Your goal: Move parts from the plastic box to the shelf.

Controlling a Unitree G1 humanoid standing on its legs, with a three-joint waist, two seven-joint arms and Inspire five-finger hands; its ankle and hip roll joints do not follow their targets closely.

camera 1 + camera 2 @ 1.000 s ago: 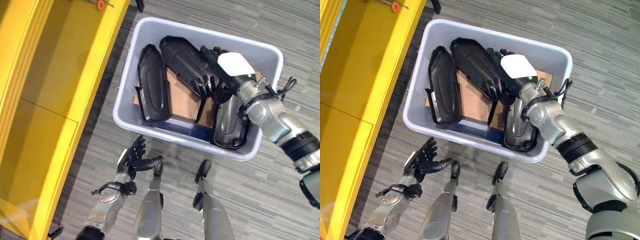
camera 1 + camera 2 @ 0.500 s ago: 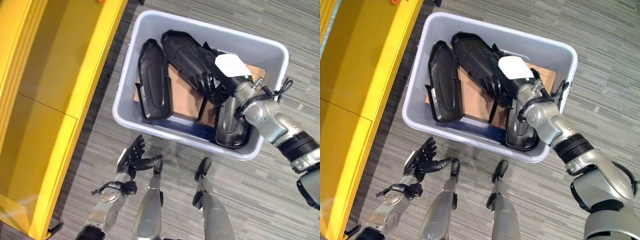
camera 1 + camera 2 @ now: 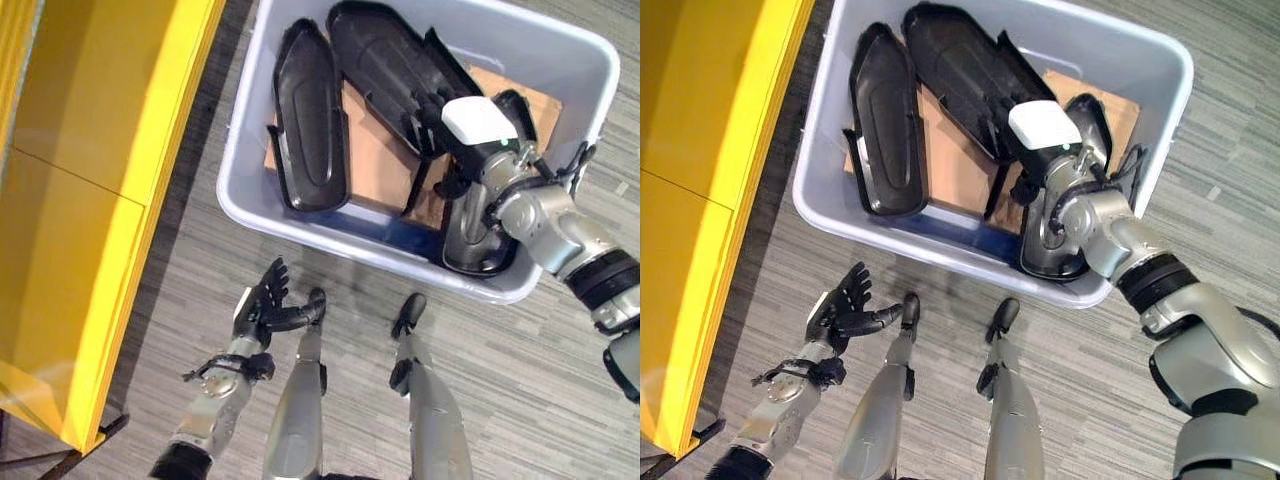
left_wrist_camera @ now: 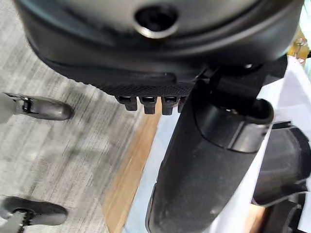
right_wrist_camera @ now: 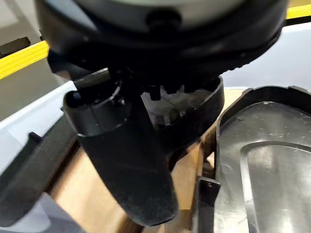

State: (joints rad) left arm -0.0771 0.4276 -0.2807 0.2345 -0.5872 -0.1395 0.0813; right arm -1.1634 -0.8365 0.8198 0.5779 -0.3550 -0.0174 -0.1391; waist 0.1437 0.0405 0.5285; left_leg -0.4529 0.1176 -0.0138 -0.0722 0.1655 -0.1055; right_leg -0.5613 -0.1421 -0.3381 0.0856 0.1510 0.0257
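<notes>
A grey plastic box (image 3: 330, 232) on the floor holds three long black moulded parts on cardboard (image 3: 375, 170). One part (image 3: 310, 130) lies at the left, one (image 3: 385, 60) slants across the middle, and one (image 3: 475, 235) stands against the near right wall. My right hand (image 3: 478, 125), with its white cover, is down in the box at the middle part's near end. Its fingers are spread open. My left hand (image 3: 262, 305) hangs open over the floor in front of the box.
The yellow shelf (image 3: 90, 130) runs along the left, its flat boards close beside the box's left wall. Striped grey carpet (image 3: 520, 400) surrounds the box. The right part's shiny hollow (image 5: 272, 179) lies right beside my right hand.
The whole picture has shifted, so the camera moved and the box sits higher in view. My right hand stays at the middle part's near end. The left hand has moved down a little.
</notes>
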